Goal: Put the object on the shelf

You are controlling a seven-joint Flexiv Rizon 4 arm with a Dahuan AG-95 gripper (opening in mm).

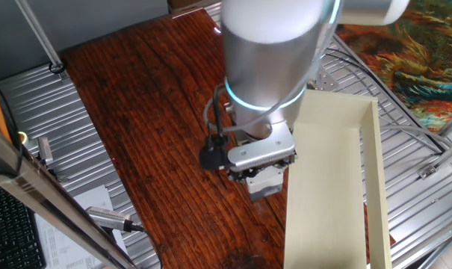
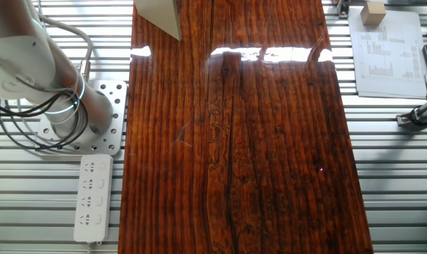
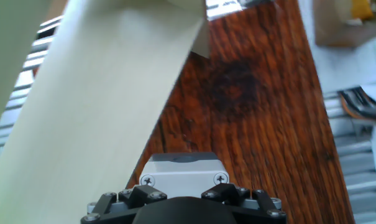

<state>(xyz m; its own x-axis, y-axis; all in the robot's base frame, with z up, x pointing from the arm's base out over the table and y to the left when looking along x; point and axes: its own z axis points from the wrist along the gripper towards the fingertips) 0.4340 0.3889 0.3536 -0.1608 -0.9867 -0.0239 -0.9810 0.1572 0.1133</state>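
Note:
The object, a small light-grey box [image 1: 267,182], sits in my gripper [image 1: 260,166], high above the dark wooden tabletop [image 1: 158,112] and right beside the left edge of the shelf [image 1: 330,164]. The shelf is a long cream panel with a raised side wall. In the hand view the box [image 3: 184,171] shows two screws on its grey face between my black fingers [image 3: 116,200]. My gripper [image 3: 184,194] is shut on it. The cream shelf [image 3: 94,99] fills the left of that view. The red button is hidden.
A white power strip [image 2: 93,199] lies on the metal slats beside the arm's base [image 2: 72,116]. A corner of the shelf [image 2: 159,15] shows at the tabletop's far end. Papers [image 2: 386,53] and a small block lie at the other side.

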